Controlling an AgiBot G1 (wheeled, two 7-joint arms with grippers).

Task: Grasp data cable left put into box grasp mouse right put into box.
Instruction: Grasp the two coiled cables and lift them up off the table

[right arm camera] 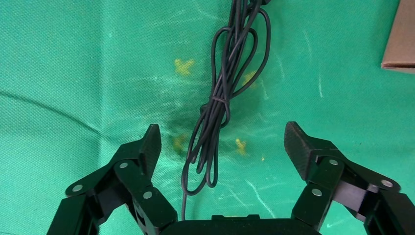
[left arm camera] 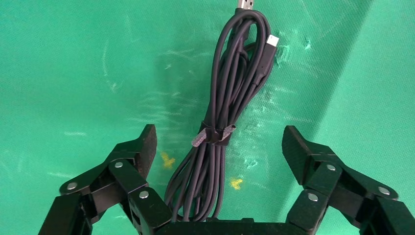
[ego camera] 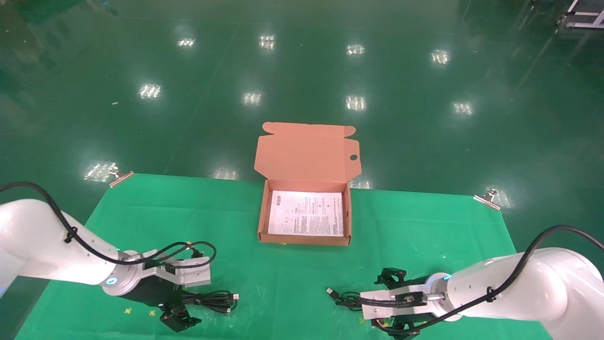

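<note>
The data cable [ego camera: 214,301], a strapped black bundle with silver plugs, lies on the green cloth at the front left. My left gripper [ego camera: 181,308] is low over its near end, open. In the left wrist view the cable [left arm camera: 230,93] runs out between the spread fingers of that gripper [left arm camera: 220,142]. The orange-brown box [ego camera: 261,212] stands open mid-table, with a white sheet inside. My right gripper [ego camera: 378,302] is open at the front right, over the mouse's thin cord [ego camera: 343,297]. That cord [right arm camera: 222,93] lies between the open right gripper's [right arm camera: 223,142] fingers. The mouse itself is hidden.
The green cloth [ego camera: 424,226] covers the table, held by metal clips at the far left corner [ego camera: 120,178] and far right corner [ego camera: 486,198]. A box corner [right arm camera: 401,39] shows in the right wrist view. Shiny green floor lies beyond the table.
</note>
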